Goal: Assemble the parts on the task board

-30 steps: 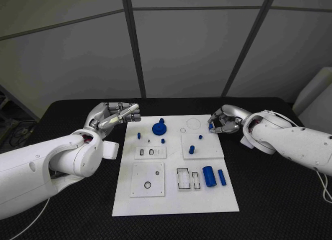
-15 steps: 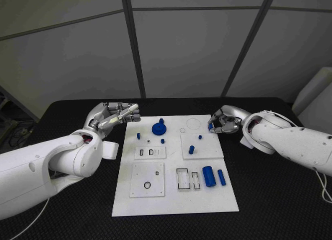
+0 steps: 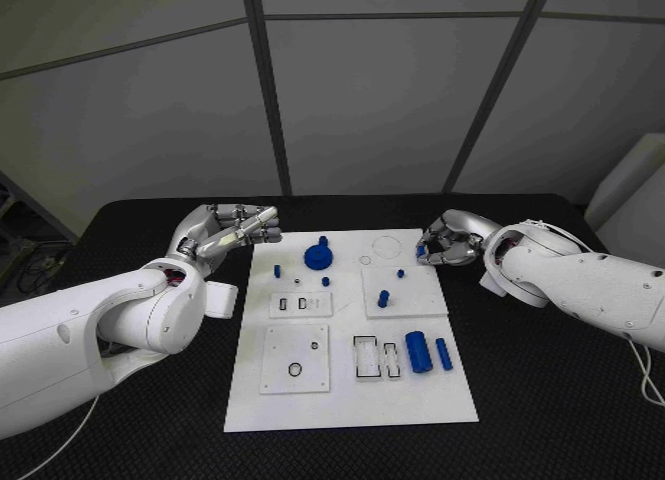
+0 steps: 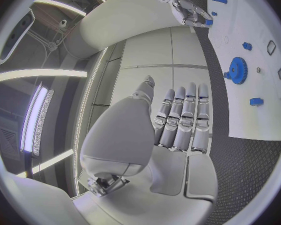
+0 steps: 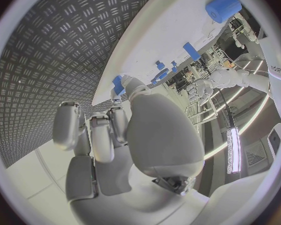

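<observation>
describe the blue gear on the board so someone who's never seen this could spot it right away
Start at the white task board in the middle of the black table and look to its far end, nearer the left hand. The blue gear lies there, a flat toothed disc with a knob rising from it. Its neighbours are small blue pegs; it alone is wide and round.

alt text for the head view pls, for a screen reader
A white task board lies on a black table, with small blue parts standing and lying on it, including a blue gear near its far end. The left hand and the right hand sit at the board's far corners, the right pinching a small blue part.
</observation>
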Robot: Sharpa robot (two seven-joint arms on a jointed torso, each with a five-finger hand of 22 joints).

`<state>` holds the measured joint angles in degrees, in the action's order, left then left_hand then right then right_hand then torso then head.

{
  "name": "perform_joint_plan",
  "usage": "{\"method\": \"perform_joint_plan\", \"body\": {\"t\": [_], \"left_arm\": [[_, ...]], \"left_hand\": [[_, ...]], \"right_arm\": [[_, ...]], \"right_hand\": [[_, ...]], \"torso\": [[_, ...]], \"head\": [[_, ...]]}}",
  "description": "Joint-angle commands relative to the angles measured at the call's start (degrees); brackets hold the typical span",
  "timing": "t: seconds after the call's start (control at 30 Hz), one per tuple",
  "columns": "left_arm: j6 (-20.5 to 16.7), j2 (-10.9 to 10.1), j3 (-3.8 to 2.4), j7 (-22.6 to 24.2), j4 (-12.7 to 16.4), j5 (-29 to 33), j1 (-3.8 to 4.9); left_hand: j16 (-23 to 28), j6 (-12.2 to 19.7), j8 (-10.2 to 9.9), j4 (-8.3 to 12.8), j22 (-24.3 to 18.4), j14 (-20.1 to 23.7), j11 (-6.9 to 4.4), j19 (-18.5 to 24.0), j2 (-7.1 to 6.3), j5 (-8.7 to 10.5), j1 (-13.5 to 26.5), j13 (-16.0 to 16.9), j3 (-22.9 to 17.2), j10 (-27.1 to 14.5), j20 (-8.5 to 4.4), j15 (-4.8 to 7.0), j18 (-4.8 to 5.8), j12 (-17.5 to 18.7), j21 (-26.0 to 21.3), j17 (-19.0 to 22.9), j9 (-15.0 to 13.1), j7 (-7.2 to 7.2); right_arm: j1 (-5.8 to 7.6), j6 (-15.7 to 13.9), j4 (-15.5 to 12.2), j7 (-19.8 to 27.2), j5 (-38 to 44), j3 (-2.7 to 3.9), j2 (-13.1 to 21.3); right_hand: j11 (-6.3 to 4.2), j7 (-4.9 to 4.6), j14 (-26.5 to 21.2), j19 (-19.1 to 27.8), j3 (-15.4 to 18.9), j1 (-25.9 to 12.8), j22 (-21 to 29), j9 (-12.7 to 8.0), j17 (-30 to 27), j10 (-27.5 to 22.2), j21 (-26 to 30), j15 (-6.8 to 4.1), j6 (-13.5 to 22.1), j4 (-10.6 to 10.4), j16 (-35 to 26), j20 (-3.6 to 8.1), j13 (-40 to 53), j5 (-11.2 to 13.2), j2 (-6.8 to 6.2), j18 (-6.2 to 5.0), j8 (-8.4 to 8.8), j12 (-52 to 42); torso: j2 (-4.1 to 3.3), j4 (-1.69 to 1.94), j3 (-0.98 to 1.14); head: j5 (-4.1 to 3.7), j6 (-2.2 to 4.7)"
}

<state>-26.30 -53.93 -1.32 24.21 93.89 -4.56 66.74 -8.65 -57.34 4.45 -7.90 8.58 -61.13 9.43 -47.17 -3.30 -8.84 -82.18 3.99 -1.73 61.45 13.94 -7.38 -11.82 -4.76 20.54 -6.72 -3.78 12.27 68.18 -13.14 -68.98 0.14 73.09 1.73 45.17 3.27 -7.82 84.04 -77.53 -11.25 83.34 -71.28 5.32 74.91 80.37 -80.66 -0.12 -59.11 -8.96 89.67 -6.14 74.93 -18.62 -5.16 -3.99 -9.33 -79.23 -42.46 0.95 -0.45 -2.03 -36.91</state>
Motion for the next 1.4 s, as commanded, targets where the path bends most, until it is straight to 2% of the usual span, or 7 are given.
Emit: {"method": "perform_joint_plan", "body": {"t": [0.03, 0.37, 0.63, 0.87, 1.03, 1.13, 1.4], "left_arm": [[0.5, 0.0, -0.04, 0.2, 0.1, -0.4, 0.07], [0.6, -0.1, -0.04, 0.1, 0.1, -0.4, 0.07], [0.6, -0.3, -0.04, 0.0, 0.1, -0.4, 0.07], [0.6, -0.3, -0.04, -0.1, -0.1, -0.4, 0.08], [0.6, -0.1, -0.04, -0.1, -0.4, -0.4, 0.08], [0.7, 0.1, -0.04, -0.2, -0.5, -0.4, 0.08], [0.7, 0.1, -0.04, -0.2, -0.5, -0.4, 0.09]], "left_hand": [[0.4, -0.2, -0.3, 0.3, -0.1, -0.4, 0.00, 0.4, 0.50, 0.34, 0.0, 0.0, 0.0, 0.3, 0.07, 0.06, 1.30, -0.1, 0.3, -0.1, 0.0, 0.03], [0.4, -0.2, -0.3, 0.3, -0.1, -0.4, 0.00, 0.4, 0.50, 0.34, 0.0, 0.0, 0.0, 0.3, 0.07, 0.06, 1.30, -0.1, 0.3, -0.1, 0.0, 0.03], [0.4, -0.2, -0.3, 0.3, -0.1, -0.4, 0.01, 0.4, 0.56, 0.33, 0.0, 0.0, 0.0, 0.2, 0.07, 0.06, 1.31, -0.1, 0.3, -0.1, 0.0, 0.04], [0.4, -0.2, -0.3, 0.3, -0.1, -0.4, 0.01, 0.4, 0.56, 0.33, 0.0, 0.0, 0.0, 0.2, 0.07, 0.06, 1.31, -0.1, 0.3, -0.1, 0.0, 0.04], [0.4, -0.2, -0.3, 0.4, -0.1, -0.4, 0.02, 0.4, 0.59, 0.33, 0.0, 0.0, 0.0, 0.2, 0.07, 0.05, 1.31, 0.0, 0.3, -0.1, 0.0, 0.03], [0.4, -0.2, -0.3, 0.4, -0.1, -0.4, 0.02, 0.4, 0.59, 0.33, 0.0, 0.0, 0.0, 0.2, 0.07, 0.05, 1.31, 0.0, 0.3, -0.1, 0.0, 0.03], [0.4, -0.2, -0.3, 0.4, -0.1, -0.4, 0.02, 0.4, 0.59, 0.33, 0.0, 0.0, 0.0, 0.2, 0.07, 0.05, 1.31, 0.0, 0.3, -0.1, 0.0, 0.03]], "right_arm": [[0.05, -1.8, -0.2, -0.6, 0.4, 0.01, 0.0], [0.05, -5.2, -4.4, -1.5, 0.5, 0.03, 1.3], [0.20, -6.9, -12.1, -5.0, 0.9, 0.13, 2.8], [0.56, -7.1, -17.5, -8.3, 3.8, 0.21, 0.7], [0.62, -5.9, -18.6, -9.3, 5.3, 0.23, -2.7], [0.63, -5.0, -18.6, -10.2, 6.8, 0.22, -5.4], [0.57, -3.7, -18.0, -12.0, 9.3, 0.13, -9.5]], "right_hand": [[-0.19, 0.06, 6.0, -0.4, -0.5, 0.3, -0.1, 0.2, 15.1, 0.3, -0.4, -0.52, -0.7, 0.1, 0.3, 0.28, 2.2, -0.3, 1.10, 0.02, -0.51, -0.2], [-0.35, 0.20, 6.0, -0.5, -0.9, 0.6, -0.4, 0.2, 15.1, 0.5, -0.5, -0.70, -0.9, 0.5, 0.3, 0.50, 2.5, -0.4, 1.33, 0.08, -0.56, -0.4], [-0.41, 0.28, 6.0, -0.8, -1.0, 0.3, -0.7, 0.2, 15.1, 0.6, -0.7, -0.77, -1.2, 0.4, 0.3, 0.60, 2.5, -0.9, 1.19, 0.15, -0.63, -0.4], [-0.50, 0.38, 6.0, -1.1, -1.0, 0.2, -1.2, 0.3, 15.1, 0.7, -0.9, -0.84, -1.4, 0.4, 0.3, 0.66, 2.6, -1.2, 1.09, 0.25, -0.71, -0.5], [-0.52, 0.41, 6.0, -1.2, -1.0, 0.1, -1.4, 0.3, 15.1, 0.7, -1.0, -0.86, -1.5, 0.4, 0.3, 0.68, 2.7, -1.3, 1.05, 0.29, -0.73, -0.5], [-0.57, 0.47, 6.0, -1.2, -1.1, 0.1, -1.4, 0.3, 15.1, 0.8, -1.0, -0.89, -1.6, 0.5, 0.3, 0.70, 2.7, -1.3, 1.06, 0.30, -0.77, -0.5], [-0.61, 0.51, 6.0, -1.2, -1.1, 0.2, -1.4, 0.3, 15.1, 0.7, -1.0, -0.92, -1.7, 0.5, 0.3, 0.73, 2.7, -1.4, 1.10, 0.30, -0.81, -0.5]], "torso": [[0.03, 0.03, 0.00], [0.11, -0.08, -0.03], [0.16, -0.04, -0.12], [0.06, 0.10, -0.08], [0.04, -0.05, -0.02], [-0.02, 0.25, -0.16], [-0.03, 0.15, -0.10]], "head": [[0.06, -0.08], [0.06, 0.02], [0.17, 0.27], [0.44, 0.17], [0.94, 0.10], [0.78, -0.13], [1.63, -0.67]]}}
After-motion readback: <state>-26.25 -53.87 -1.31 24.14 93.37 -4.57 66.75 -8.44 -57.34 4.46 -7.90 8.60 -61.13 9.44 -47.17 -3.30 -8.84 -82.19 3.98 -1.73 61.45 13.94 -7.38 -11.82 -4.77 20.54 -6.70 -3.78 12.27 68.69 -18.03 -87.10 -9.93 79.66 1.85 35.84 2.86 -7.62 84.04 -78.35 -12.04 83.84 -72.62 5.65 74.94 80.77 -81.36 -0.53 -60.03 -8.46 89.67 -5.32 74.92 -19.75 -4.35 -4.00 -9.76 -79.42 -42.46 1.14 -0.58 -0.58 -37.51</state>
